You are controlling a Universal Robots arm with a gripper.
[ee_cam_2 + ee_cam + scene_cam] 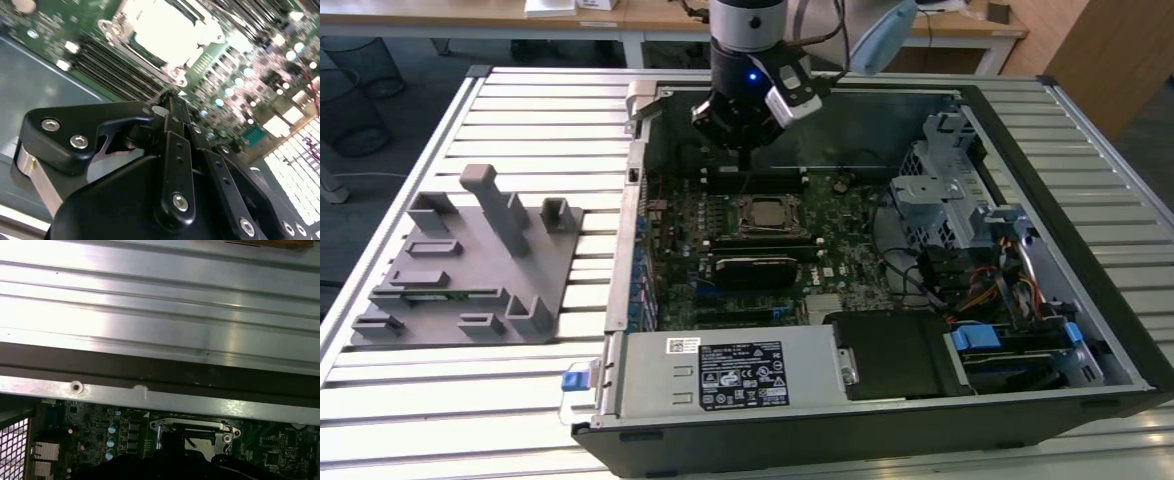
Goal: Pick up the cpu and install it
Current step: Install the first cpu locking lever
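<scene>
The cpu [767,213] lies flat in the motherboard socket [767,228] inside the open computer case; it is a silvery square within the metal frame. In the second wrist view the cpu [162,27] glares bright white inside that frame. My gripper [744,170] hangs just behind the socket, a little above the board, and is apart from the chip. Its black fingers [172,125] are pressed together at the tip, with nothing seen between them. The first wrist view has the socket frame [227,431] next to the dark gripper [172,441].
The open case [630,250] lies on a slatted metal table [520,110]. A grey holder block [467,265] with upright posts sits at the exterior view's left. Inside the case are a black component [754,270], the power supply [734,375] and a drive cage [947,190] with cables.
</scene>
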